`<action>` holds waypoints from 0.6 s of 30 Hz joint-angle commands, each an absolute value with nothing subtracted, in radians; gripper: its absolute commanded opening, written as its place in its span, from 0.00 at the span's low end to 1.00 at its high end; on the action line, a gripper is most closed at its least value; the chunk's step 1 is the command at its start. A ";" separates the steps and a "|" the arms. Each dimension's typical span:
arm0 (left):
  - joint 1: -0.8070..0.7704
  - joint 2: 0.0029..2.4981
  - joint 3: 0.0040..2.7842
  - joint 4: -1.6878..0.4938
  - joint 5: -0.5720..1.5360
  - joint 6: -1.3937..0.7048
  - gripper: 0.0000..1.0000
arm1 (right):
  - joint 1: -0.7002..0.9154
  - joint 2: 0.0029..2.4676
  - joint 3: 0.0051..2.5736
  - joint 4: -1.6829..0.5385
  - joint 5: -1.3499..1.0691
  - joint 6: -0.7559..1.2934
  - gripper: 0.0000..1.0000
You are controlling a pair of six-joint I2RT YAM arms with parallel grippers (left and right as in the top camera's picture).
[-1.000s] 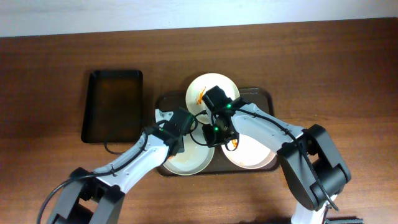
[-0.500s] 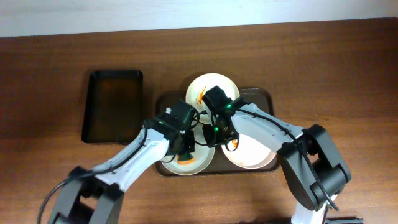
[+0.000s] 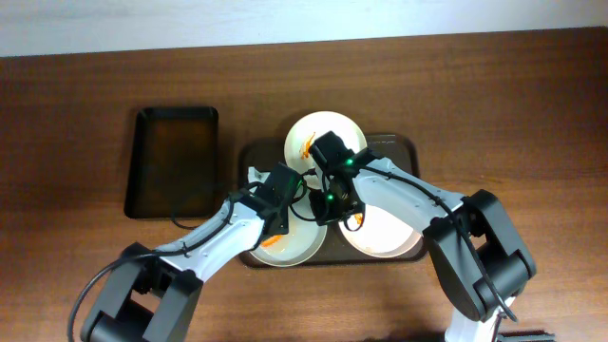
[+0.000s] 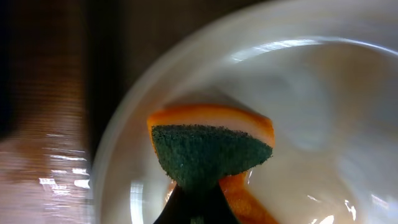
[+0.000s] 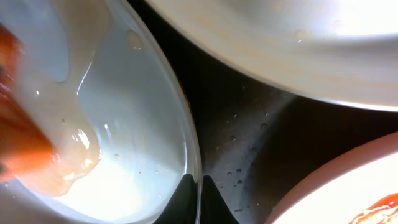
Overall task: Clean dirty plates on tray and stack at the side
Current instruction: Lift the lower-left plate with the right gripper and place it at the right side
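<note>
Scrub step: left fingers (image 4: 194,202) clamp sponge (image 4: 211,149) onto plate (image 3: 296,250), 7 o'clock on tray (image 3: 399,144). Right fingers (image 5: 182,198) pinch its rim. Next: clear remaining sauce, then stack it aside.

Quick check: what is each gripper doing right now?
Left gripper: closed on the sponge, which is pressed into a plate.
Right gripper: fingers closed on that same plate's rim.

Three plates (image 3: 318,138) are set on the tray (image 3: 404,148), a sponge (image 4: 208,148) in the front-left one; a smaller tray (image 3: 173,161) is placed left
</note>
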State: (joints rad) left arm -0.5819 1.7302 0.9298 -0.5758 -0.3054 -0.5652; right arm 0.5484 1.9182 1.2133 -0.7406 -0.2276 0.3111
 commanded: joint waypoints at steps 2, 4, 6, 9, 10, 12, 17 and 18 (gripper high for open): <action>-0.553 1.797 0.871 -0.634 -0.607 -0.560 0.00 | 0.556 1.922 1.205 -0.767 -0.213 0.292 0.04; -0.553 1.797 0.877 -0.634 -0.643 -0.560 0.00 | 0.556 1.922 1.205 -0.767 -0.213 0.292 0.04; -0.553 1.787 0.917 -0.657 -0.662 -0.560 0.00 | 0.556 1.922 1.205 -0.767 -0.213 0.293 0.04; -0.553 1.694 1.010 -0.672 -0.657 -0.561 0.00 | 0.556 1.922 1.205 -0.768 -0.213 0.293 0.04; -0.553 1.655 1.032 -0.671 -0.643 -0.560 0.00 | 0.556 1.921 1.205 -0.768 -0.213 0.293 0.04; -0.543 1.525 1.084 -0.667 -0.582 -0.560 0.00 | 0.556 1.921 1.214 -0.772 -0.221 0.293 0.04; -0.352 1.327 1.090 -0.676 -0.399 -0.522 0.00 | 0.556 1.912 1.327 -0.850 -0.253 0.182 0.04; -0.276 1.326 1.090 -0.674 -0.295 -0.483 0.00 | 0.556 1.912 1.373 -0.885 -0.248 0.167 0.04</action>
State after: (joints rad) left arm -0.4217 1.3479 1.0889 -0.6708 -0.4782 -0.5568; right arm 0.5541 1.9182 1.2816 -0.8375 -0.2546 0.2596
